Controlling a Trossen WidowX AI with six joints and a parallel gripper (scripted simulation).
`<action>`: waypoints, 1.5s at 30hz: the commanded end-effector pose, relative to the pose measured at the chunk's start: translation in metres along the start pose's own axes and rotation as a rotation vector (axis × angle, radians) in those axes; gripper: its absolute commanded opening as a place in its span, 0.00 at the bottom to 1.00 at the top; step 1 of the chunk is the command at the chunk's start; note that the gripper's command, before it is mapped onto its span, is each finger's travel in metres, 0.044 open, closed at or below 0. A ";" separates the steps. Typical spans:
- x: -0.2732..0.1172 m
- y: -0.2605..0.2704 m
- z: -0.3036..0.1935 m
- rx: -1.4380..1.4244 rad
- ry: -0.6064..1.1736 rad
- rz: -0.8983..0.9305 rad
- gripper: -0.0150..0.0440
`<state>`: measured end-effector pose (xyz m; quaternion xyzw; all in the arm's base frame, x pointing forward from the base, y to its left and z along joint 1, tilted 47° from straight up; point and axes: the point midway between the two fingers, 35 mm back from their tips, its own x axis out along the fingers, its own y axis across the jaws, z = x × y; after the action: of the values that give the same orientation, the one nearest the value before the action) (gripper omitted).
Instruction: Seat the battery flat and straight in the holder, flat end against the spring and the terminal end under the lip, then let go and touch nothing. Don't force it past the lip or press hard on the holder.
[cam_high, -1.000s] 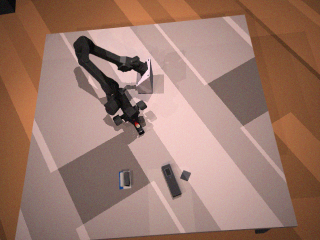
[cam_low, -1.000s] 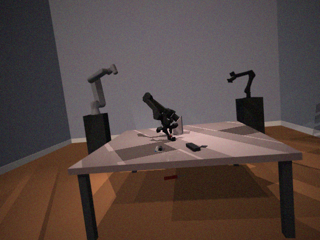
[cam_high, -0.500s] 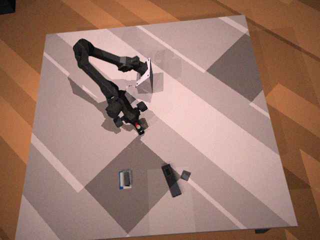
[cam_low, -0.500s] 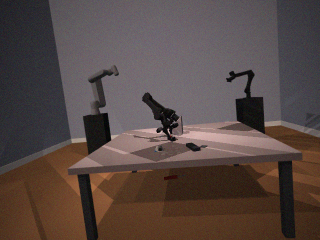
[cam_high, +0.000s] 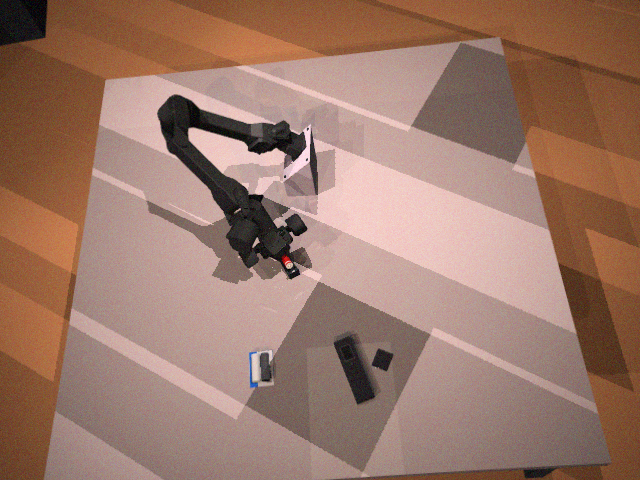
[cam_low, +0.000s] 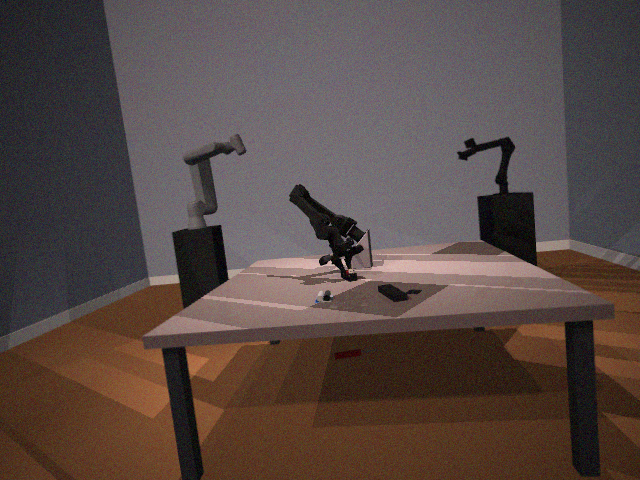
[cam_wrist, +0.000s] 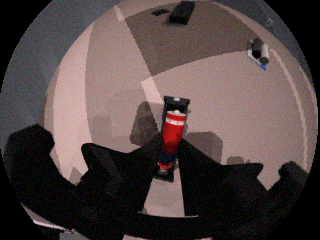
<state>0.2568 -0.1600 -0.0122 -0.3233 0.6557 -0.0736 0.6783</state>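
Grasping of the battery (cam_high: 287, 262) by the gripper (cam_high: 283, 256) is confirmed, low over the table (cam_high: 465, 248). At the holder (cam_high: 261, 367), seating and release are judged outstanding.

Matt table (cam_high: 465, 248); glossy battery (cam_wrist: 174, 131) (red)
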 end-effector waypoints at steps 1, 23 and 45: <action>0.004 0.003 -0.006 0.006 0.050 0.013 0.36; 0.007 0.002 -0.003 0.026 0.183 0.032 0.36; 0.009 0.000 0.000 0.036 0.306 0.039 0.36</action>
<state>0.2623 -0.1636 -0.0189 -0.2848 0.7458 -0.1157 0.5910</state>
